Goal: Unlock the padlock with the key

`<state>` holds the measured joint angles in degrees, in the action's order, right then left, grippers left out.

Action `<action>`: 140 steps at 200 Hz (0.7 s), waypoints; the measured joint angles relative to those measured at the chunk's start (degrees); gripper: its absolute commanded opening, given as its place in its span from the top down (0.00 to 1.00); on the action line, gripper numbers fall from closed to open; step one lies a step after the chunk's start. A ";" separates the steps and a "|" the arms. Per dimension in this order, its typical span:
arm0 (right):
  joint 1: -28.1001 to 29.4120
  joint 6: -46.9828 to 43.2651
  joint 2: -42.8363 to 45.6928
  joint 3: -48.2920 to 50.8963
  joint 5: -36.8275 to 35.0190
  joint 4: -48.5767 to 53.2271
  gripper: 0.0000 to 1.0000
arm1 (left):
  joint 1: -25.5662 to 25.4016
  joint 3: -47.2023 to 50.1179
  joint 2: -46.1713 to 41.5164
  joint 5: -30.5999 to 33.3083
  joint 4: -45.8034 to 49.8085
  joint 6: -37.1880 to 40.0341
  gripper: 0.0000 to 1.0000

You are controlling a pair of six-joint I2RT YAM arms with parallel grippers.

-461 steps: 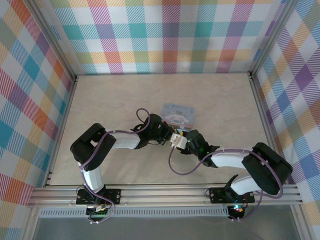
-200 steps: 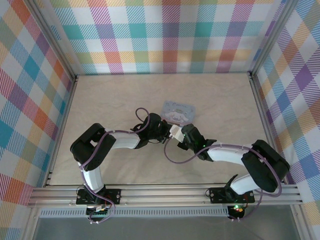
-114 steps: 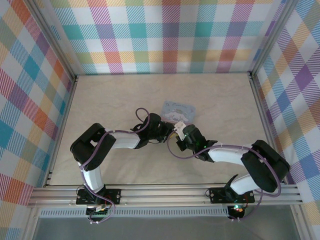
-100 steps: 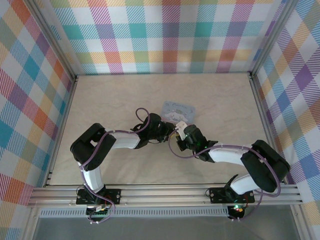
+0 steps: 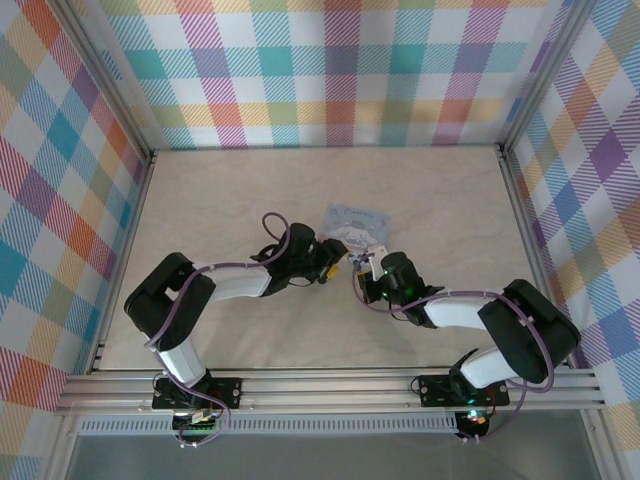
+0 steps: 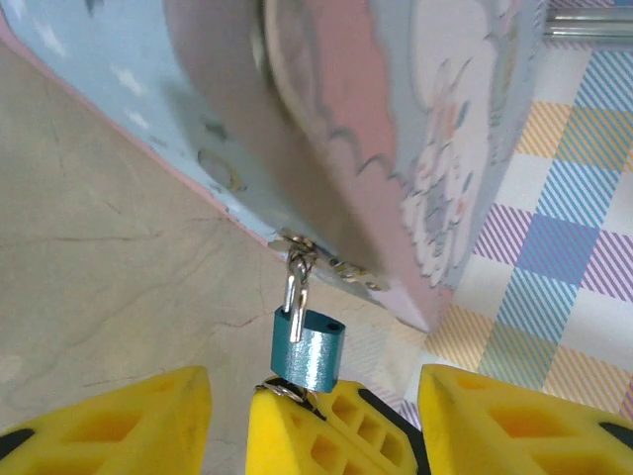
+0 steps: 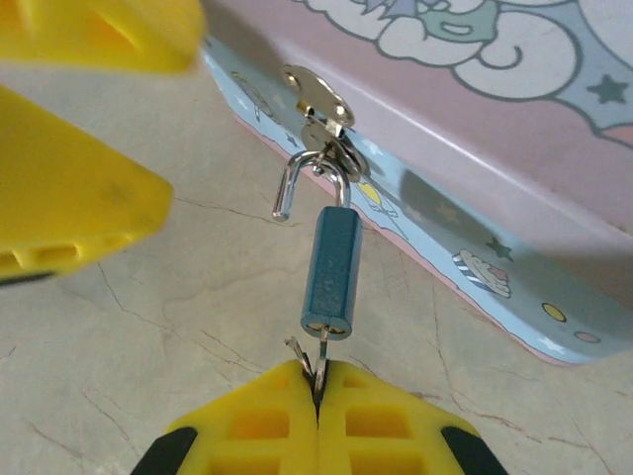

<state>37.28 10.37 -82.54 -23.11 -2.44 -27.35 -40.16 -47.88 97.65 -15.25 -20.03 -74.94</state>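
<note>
Open padlock (image 7: 332, 272) on tin clasp (image 7: 319, 102), key (image 7: 321, 351) inserted, pinched by right gripper (image 7: 318, 379)

1 high downward view from behind, 2 close opposing wrist views of the padlock (image 6: 309, 348)

You're looking at a pale, marbled table (image 5: 440, 200) across the middle of the top view. A light-blue printed tin (image 5: 350, 218) lies on it, just above the frame's centre.
</note>
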 measured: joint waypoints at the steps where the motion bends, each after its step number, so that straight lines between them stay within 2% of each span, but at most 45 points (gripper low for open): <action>1: -0.04 0.02 0.00 0.00 0.07 0.00 0.98 | 0.04 0.00 -0.04 0.00 0.07 0.00 0.41; 40: -4.33 3.08 0.00 0.61 5.01 0.09 0.95 | 3.48 0.48 -4.22 1.03 4.92 3.58 0.37; 74: -5.95 5.38 -0.66 0.63 7.08 0.90 0.81 | 6.08 0.48 -8.09 1.51 9.46 6.91 0.36; 107: -6.75 7.08 -0.90 0.68 7.30 2.93 0.73 | 8.50 0.63 -9.97 1.46 11.98 8.87 0.35; 140: -7.80 8.04 0.55 0.66 7.48 6.29 0.61 | 10.03 1.03 -10.73 1.33 13.73 10.62 0.29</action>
<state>29.47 18.41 -82.00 -22.46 5.04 -21.06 -30.13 -46.85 86.91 -13.91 -6.31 -64.31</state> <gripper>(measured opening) 0.342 0.682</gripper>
